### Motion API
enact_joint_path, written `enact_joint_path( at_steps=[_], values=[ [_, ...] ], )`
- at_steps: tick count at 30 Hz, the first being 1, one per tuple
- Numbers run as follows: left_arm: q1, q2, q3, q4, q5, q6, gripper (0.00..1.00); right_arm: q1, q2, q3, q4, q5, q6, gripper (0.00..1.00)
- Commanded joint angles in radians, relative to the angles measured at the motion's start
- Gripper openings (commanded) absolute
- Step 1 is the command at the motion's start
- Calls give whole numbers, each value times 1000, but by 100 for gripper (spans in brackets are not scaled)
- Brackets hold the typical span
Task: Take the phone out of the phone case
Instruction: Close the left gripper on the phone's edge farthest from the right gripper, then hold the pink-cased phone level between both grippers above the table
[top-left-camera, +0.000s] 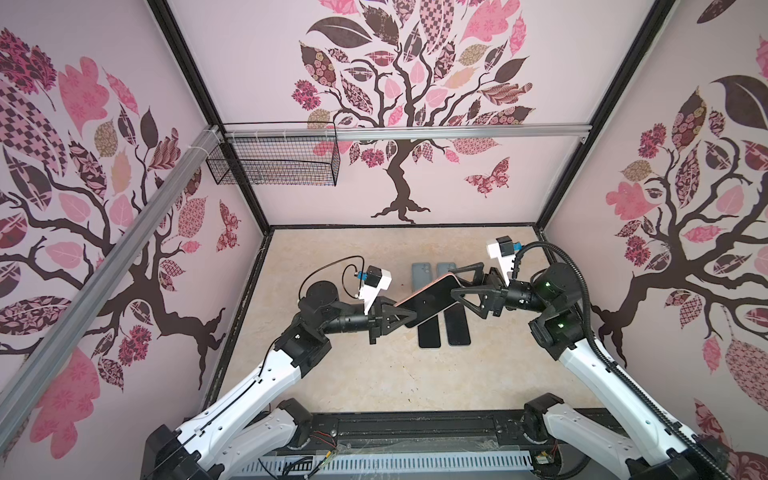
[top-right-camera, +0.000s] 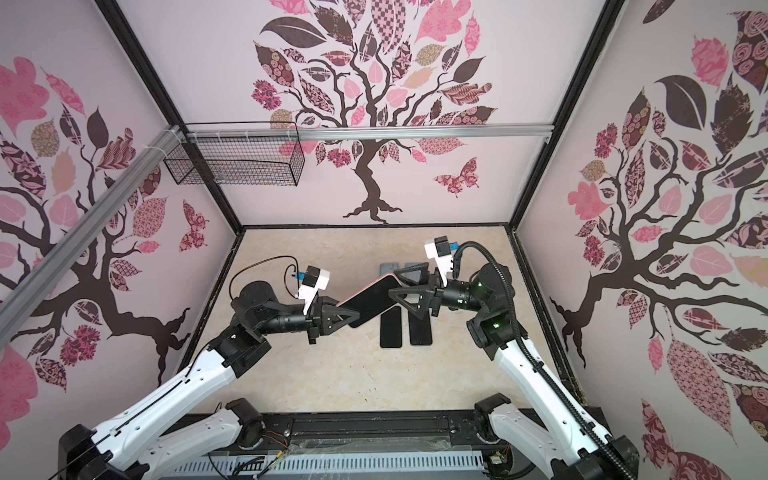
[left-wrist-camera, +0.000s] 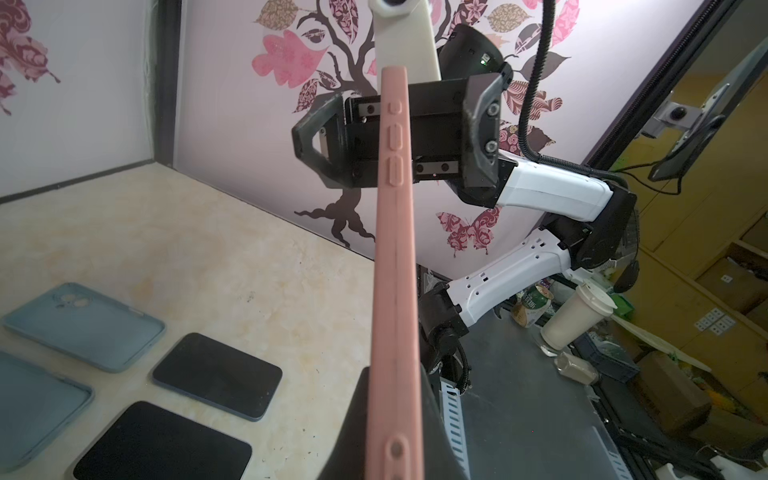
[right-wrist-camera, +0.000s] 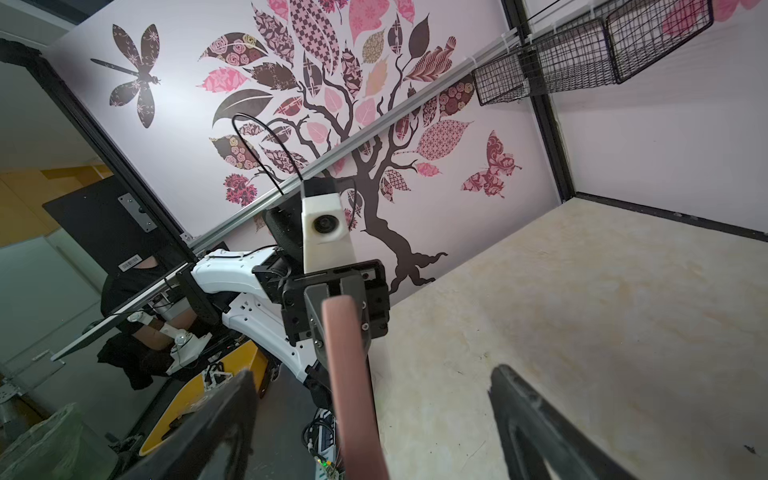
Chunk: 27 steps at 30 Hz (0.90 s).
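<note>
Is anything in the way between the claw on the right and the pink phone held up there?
Nothing visible. The right gripper is open, its jaws either side of one end of the pink-cased phone, not touching. The left gripper grips the other end.

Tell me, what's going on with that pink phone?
Left gripper shut on pink-cased phone, held aloft. Right gripper open around its far end. Case not yet off. Spare phones and blue cases lie below.
</note>
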Motion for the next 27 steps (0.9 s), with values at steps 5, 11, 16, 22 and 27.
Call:
enact_joint_path(
  at_steps=[5, 11, 16, 22, 27],
  values=[
    [-2, -7, 13, -22, 52, 266, 0, 25, -1, 63, 21, -56, 26, 83],
    [-2, 15, 27, -67, -6, 322, 0, 49, -9, 57, 12, -71, 21, 79],
    [-3, 7, 27, -85, -42, 395, 0, 50, 0, 58, 0, -69, 20, 70],
    [-2, -15, 29, -114, -62, 430, 0, 53, 23, 70, -21, -72, 35, 58],
    [-2, -35, 25, -105, -61, 423, 0, 55, 36, 69, -40, -72, 29, 53]
  ],
)
